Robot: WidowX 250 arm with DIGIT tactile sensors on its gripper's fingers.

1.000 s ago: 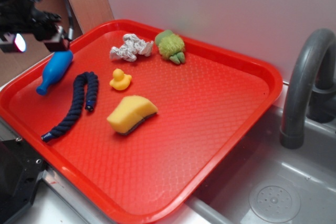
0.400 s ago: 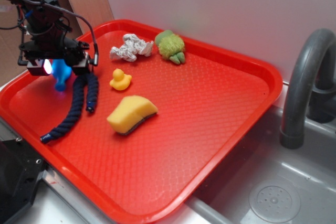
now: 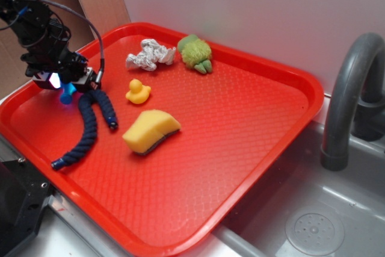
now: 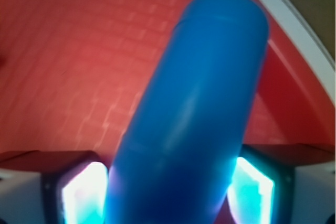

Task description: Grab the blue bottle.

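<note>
The blue bottle [image 4: 194,108] fills the middle of the wrist view, its smooth sky-blue body running up between the two glowing pads [image 4: 81,195], which press against both its sides. My gripper [image 4: 168,192] is shut on it. In the exterior view the gripper [image 3: 62,82] hangs low over the left end of the red tray [image 3: 313,88], and only a small bright tip of the blue bottle [image 3: 66,93] shows beneath it. The rest of the bottle is hidden by the gripper.
A dark navy rope [image 3: 90,127] lies just right of the gripper. A yellow duck [image 3: 137,91], yellow sponge [image 3: 150,130], crumpled silver wad [image 3: 149,54] and green plush [image 3: 195,52] sit on the tray. A grey faucet [image 3: 349,88] and sink [image 3: 313,227] are at right.
The gripper came down over the bottle, which lay free a second ago, and closed on it. The bottle is now mostly hidden. The rope's upper end has been pushed and bent rightward.
</note>
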